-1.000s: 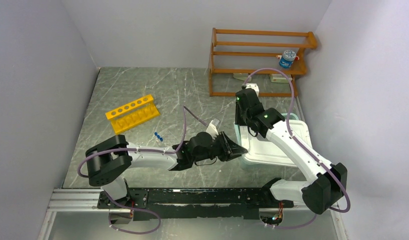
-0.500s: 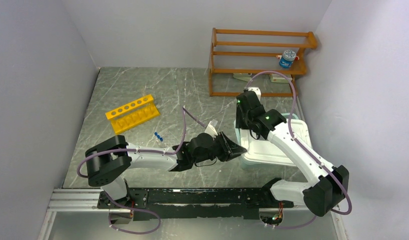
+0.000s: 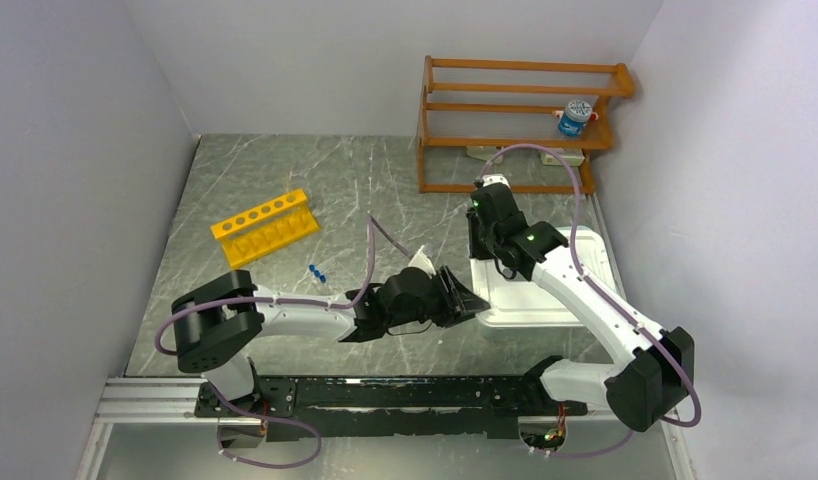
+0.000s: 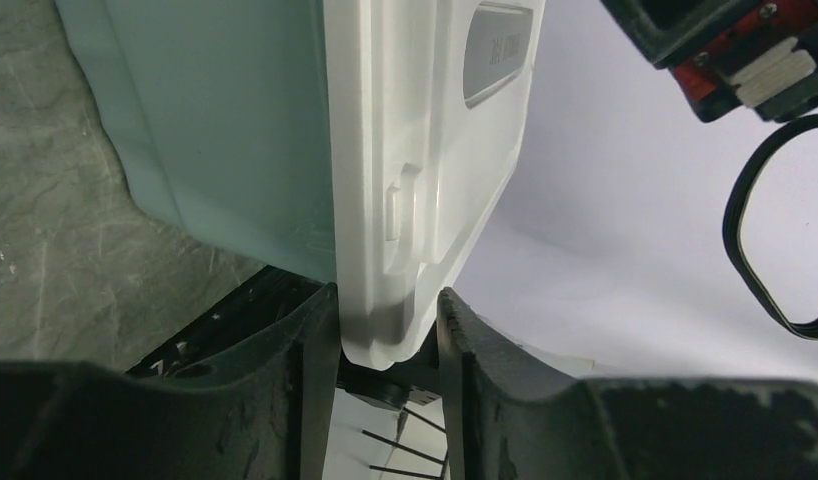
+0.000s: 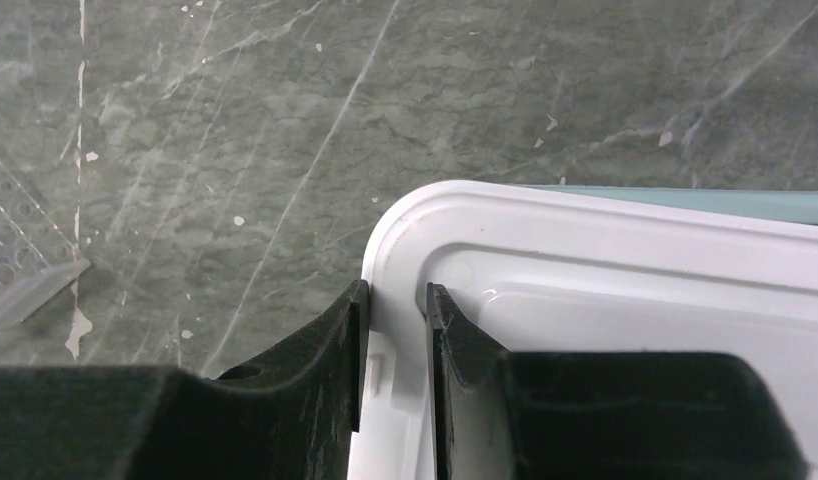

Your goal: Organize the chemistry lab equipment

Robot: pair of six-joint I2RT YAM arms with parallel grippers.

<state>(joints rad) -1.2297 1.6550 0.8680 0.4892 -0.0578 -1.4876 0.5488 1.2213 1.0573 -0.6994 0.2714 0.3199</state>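
Yellow holed rack (image 3: 264, 227) lies on the left part of the grey marble table (image 3: 385, 180), seen from above. Its long axis goes from near-left to far-right, with one row of round holes along the far edge. Tiny blue-capped tubes (image 3: 316, 271) lie just near of it, apart from it. Both are close to the left arm. The left gripper (image 3: 478, 301) and the right gripper (image 3: 477, 250) are at the left side of a white lid (image 3: 545, 290), in front of the orange wooden shelf (image 3: 515, 120).

From the left wrist, the lid's lip stands between the fingers (image 4: 305, 380), very close to both. I cannot tell if they press it. The pale teal tub (image 4: 225, 130) is under the lid.

From the right wrist, the fingers (image 5: 340, 350) are clenched on the lid's rim at its rounded corner.
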